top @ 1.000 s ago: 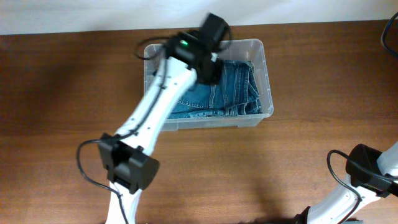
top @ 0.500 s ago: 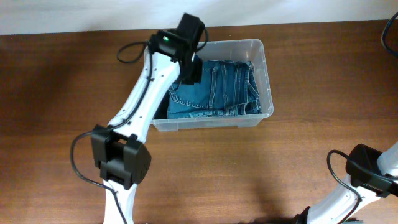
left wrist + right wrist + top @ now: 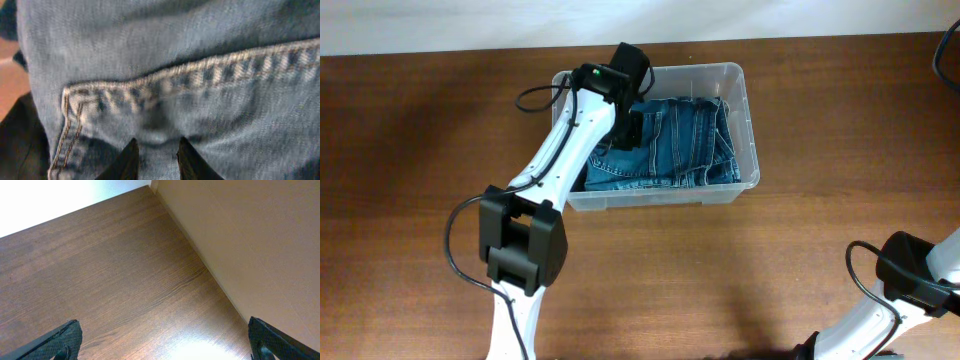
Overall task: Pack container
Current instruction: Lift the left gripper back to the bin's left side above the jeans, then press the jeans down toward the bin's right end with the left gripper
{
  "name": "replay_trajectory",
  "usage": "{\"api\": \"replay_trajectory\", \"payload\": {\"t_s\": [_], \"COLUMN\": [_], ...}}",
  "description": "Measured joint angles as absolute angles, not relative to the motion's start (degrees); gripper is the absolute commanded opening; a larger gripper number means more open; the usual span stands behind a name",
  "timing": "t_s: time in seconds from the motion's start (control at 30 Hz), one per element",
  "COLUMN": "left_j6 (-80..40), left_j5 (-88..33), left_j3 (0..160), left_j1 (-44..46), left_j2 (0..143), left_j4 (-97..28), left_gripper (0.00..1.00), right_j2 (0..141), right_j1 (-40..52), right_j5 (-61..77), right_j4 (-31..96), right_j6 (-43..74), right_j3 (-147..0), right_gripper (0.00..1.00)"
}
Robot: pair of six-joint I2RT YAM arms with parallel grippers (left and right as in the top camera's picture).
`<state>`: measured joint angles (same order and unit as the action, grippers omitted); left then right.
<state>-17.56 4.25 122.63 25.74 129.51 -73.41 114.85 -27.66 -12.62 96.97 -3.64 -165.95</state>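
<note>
Left arm (image 3: 565, 165) reaches from the near edge of the table (image 3: 420, 150) up and over the container (image 3: 748, 110), with the wrist above its left half.

The container sits toward the far edge of the table, about mid-width, long side running left to right. It is clear plastic with its rim in full sight on the right. Folded jeans (image 3: 680, 140) lie inside and cover most of the floor.

My left gripper (image 3: 156, 160) points straight down into the denim. The fingertips (image 3: 129, 162) are dark and stand with a narrow gap between them, close against the cloth. I cannot tell whether a fold is caught between them. From the left wrist I see little but blue cloth. A double-stitched seam (image 3: 200, 70) runs across the view and turns a corner at the left. At the far left edge there is a sliver of brown and a dark patch.

My right arm (image 3: 920, 275) is at the near right corner of the table, well apart from the container. My right gripper (image 3: 167, 342) has its jaws spread wide, one tip at each lower corner of the right wrist view, with nothing between them. Below it is bare wood grain. A pale surface lies beyond the table's edge on the right.
</note>
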Motion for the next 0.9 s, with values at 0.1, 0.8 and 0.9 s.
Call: {"api": "replay_trajectory", "payload": {"t_s": [0.1,0.8,0.9], "left_j6": [-17.54,-17.54,-17.43], "left_j5": [3.20,-1.85,-4.93], "left_j3": [127.61,143.20,143.20], "left_j1": [25.67,26.09,27.57], "left_j2": [130.28,126.58,128.92], "left_j4": [-78.32,-84.88,-85.97], "left_gripper": [0.35,0.05,0.00], "right_j2": [114.85,114.85,114.85], "right_j1": [-27.66,-27.66,-27.66], "right_j5": [-12.62,-12.62,-12.62], "right_j4": [96.97,96.97,96.97], "right_j6": [-3.64,-3.64,-3.68], "right_j3": [-165.95,-165.95,-165.95], "right_gripper": [0.98,0.98,0.98]}}
